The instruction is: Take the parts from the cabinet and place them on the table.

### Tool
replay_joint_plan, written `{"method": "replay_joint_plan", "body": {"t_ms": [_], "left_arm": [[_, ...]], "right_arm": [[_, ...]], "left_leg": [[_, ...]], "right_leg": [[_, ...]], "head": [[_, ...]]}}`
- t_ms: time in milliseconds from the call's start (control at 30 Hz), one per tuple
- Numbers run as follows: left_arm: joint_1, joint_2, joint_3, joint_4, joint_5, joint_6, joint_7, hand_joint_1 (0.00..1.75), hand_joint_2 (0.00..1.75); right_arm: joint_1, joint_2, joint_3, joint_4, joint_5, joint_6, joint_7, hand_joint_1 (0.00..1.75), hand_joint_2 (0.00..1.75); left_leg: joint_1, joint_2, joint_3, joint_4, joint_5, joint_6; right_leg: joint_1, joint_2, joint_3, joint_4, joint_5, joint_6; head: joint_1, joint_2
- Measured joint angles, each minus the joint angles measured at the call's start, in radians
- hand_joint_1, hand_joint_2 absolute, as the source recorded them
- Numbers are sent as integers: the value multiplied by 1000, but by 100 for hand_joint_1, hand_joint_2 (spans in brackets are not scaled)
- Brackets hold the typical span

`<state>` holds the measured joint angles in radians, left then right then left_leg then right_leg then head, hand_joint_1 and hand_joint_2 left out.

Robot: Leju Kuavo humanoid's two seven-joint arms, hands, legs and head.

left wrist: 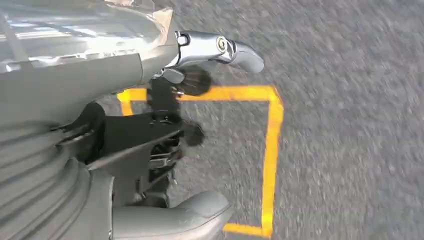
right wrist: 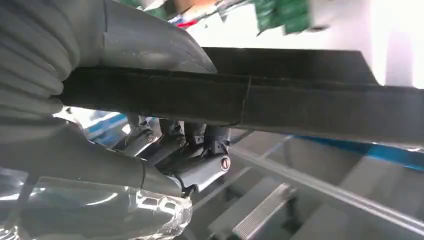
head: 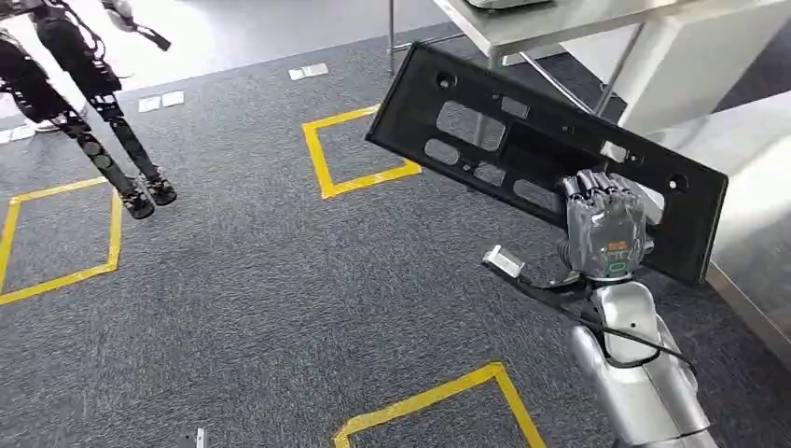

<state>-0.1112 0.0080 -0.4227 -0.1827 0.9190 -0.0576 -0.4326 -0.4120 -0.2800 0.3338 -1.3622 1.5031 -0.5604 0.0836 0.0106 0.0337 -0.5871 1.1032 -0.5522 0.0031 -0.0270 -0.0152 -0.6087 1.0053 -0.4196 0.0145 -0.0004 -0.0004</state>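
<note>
A long black plastic panel with several cut-outs hangs tilted in the air above the grey carpet. My right hand grips it near its lower right edge. In the right wrist view the panel's edge runs between the thumb and the dark fingers of my right hand. A metal table stands just beyond the panel at the back right. In the left wrist view my left hand hangs over the carpet, fingers apart, holding nothing.
Another robot's dark legs stand at the back left. Yellow tape squares mark the carpet, one to the left and one close in front. A pale raised ledge borders the right side.
</note>
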Motion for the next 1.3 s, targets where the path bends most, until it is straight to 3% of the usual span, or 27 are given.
{"method": "replay_joint_plan", "body": {"t_ms": [67,133,167,233,267,300,400,433,467,500,533,600,633,667,733,767,800,833,933,967,1033,1100,1133,1167,1233,1267,1300], "left_arm": [[3,-2,0,0,0,1,8,0,175],[2,-3,0,0,0,4,11,0,175],[1,-3,0,0,0,4,13,0,175],[-4,-3,0,-2,0,4,18,0,175],[-6,-1,0,-2,-1,3,18,0,175],[-7,-1,0,-2,-2,3,20,0,175],[-13,-3,0,-6,-8,1,24,0,175],[-15,-6,0,-8,-10,0,26,0,175],[-19,-6,1,-9,-11,0,26,0,175],[-19,-7,1,-9,-12,0,27,0,175],[-19,-7,1,-9,-14,0,28,0,175],[-18,-8,1,-9,-16,0,29,0,175],[-18,-9,1,-9,-17,0,30,0,175],[-19,-10,1,-9,-18,0,30,0,175],[-20,-12,1,-10,-20,-2,30,0,175],[-22,-12,1,-11,-21,-2,32,0,175],[-23,-8,1,-11,-23,-3,35,0,175],[-25,-9,1,-12,-29,-4,36,0,175],[-29,-9,1,-15,-32,-8,39,0,175],[-31,-7,1,-16,-33,-9,39,0,175],[-30,-7,1,-16,-34,-11,40,0,175],[-27,-7,0,-16,-36,-11,40,0,175],[-27,-7,0,-16,-37,-11,40,0,175],[-27,-7,0,-16,-38,-11,40,0,175],[-28,-7,0,-16,-39,-11,40,0,175],[-28,-6,0,-16,-40,-11,40,0,175],[-28,-4,0,-16,-41,-12,40,0,175]], "right_arm": [[-33,5,-10,43,16,1,13,175,175],[-61,9,-22,87,22,1,15,175,175],[-76,9,-28,113,23,1,17,175,175],[-109,9,-39,158,22,2,28,175,175],[-126,11,-48,182,23,2,38,175,175],[-152,13,-54,213,27,2,46,175,175],[-205,7,-82,312,42,-2,65,175,175],[-221,3,-93,342,45,-3,68,175,175],[-235,-2,-105,378,51,-9,69,175,175],[-246,-5,-110,392,51,-12,71,175,175],[-268,-4,-119,432,51,-18,74,175,175],[-273,-5,-128,470,51,-27,75,175,175],[-273,-6,-131,485,51,-29,76,175,175],[-273,-6,-133,497,51,-29,76,175,175],[-275,-7,-140,511,58,-29,79,175,175],[-277,-8,-143,515,61,-29,80,175,175],[-279,-8,-147,520,62,-30,85,175,175],[-276,-8,-150,524,63,-30,86,175,175],[-261,-19,-164,530,65,-29,86,175,175],[-257,-21,-167,530,66,-29,86,175,175],[-259,-21,-170,530,66,-29,86,175,175],[-255,-17,-171,531,66,-28,86,175,175],[-250,-17,-171,532,67,-27,85,175,175],[-248,-16,-171,532,68,-27,84,175,175],[-247,-17,-171,532,69,-25,84,175,175],[-247,-16,-171,532,69,-24,85,175,175],[-246,-16,-171,532,69,-21,86,175,175]], "left_leg": [[0,-32,-85,174,-76,-1],[0,-36,-127,233,-70,3],[0,-37,-117,195,-35,7],[0,-60,-44,23,67,17],[5,-120,-14,-52,94,22],[8,-138,-5,-71,87,22],[-8,-102,-6,-71,92,30],[-2,-88,0,-88,102,40],[-1,-76,5,-101,112,46],[-1,-70,5,-104,113,51],[-2,-49,4,-105,114,52],[-2,-19,2,-105,113,52],[-2,-6,2,-105,112,52],[-1,7,2,-104,110,50],[0,35,4,-102,106,43],[-2,44,5,-98,101,35],[-14,53,5,-93,94,27],[-16,63,10,-92,91,23],[-13,98,16,-93,82,14],[-4,75,12,-82,70,6],[1,-12,-41,47,-10,2],[0,-33,-124,210,-74,0],[0,-34,-146,244,-73,1],[0,-36,-145,226,-47,6],[-1,-50,-80,72,51,20],[0,-83,-40,-18,93,28],[2,-140,-16,-67,96,37]], "right_leg": [[5,32,-1,0,0,-5],[10,63,0,1,1,-6],[11,77,0,1,2,-8],[11,105,0,4,3,-7],[9,115,-2,5,3,-6],[19,127,-8,9,6,0],[8,159,-20,-3,19,24],[17,165,-26,-6,22,31],[13,99,-40,20,7,27],[15,72,-53,43,-7,26],[14,36,-106,148,-56,23],[13,29,-177,296,-104,28],[11,28,-185,314,-103,36],[8,25,-168,281,-88,46],[-1,-5,-74,105,-24,69],[-2,-58,-22,12,3,77],[10,-95,-9,-1,8,67],[15,-67,-15,-4,12,51],[3,-31,-16,-3,14,31],[-4,-19,-15,-4,16,25],[-2,6,-15,-4,17,5],[2,37,-16,-3,18,1],[4,52,-15,-3,18,1],[6,68,-15,-2,18,1],[7,99,-14,0,18,1],[6,111,-14,0,18,1],[7,122,-17,2,19,3]], "head": [[-5,0],[-4,0],[-5,0],[-5,0],[-4,0],[-3,0],[-5,0],[-3,0],[-3,0],[-2,0],[9,0],[10,0],[10,0],[10,0],[10,0],[11,0],[14,0],[11,0],[9,0],[8,0],[4,0],[3,0],[3,0],[3,0],[3,0],[3,0],[4,0]]}}
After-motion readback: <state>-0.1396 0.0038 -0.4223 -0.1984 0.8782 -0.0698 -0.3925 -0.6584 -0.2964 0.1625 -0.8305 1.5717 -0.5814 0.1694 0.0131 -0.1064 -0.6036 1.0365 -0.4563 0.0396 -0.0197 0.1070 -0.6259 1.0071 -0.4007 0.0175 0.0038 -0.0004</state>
